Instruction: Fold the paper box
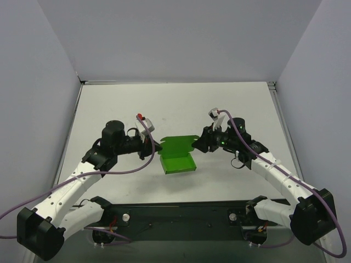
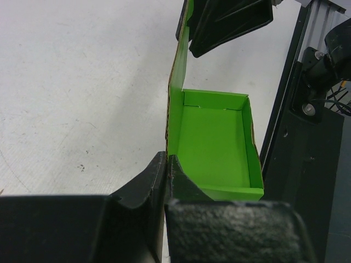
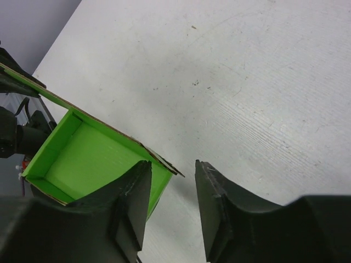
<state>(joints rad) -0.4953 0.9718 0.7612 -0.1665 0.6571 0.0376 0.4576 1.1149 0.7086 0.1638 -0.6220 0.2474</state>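
- The white table [image 1: 115,109] takes up most of the overhead view. It is bare and lightly scuffed on all sides of the paper box, with pale grey walls [image 1: 181,38] on the sides beyond the box.
- A black base plate [image 1: 175,211] lies on the near side of the box and carries both arm mounts.
- The left arm [image 1: 82,175] reaches in from the box's left and the right arm [image 1: 274,172] from its right. A purple cable [image 1: 131,167] trails along each.
- The paper box [image 1: 178,161] hangs above the table about midway between the two hands, with its bright green tray open upward. The tray's low walls [image 2: 253,148] stand upright around a flat floor.
- The lid panel [image 2: 176,93] rises from the tray's far long edge. It stands close to upright and shows a brown card edge along its top.
- The left hand [image 1: 158,146] is at the box's left end, its fingers [image 2: 156,183] nearly together. It appears to pinch the thin end of the lid panel, though the contact itself is hidden between the pads.
- The right hand [image 1: 197,143] is at the box's right end, its fingers [image 3: 131,203] a moderate gap apart and gripping nothing. The lid's corner is inside that gap.
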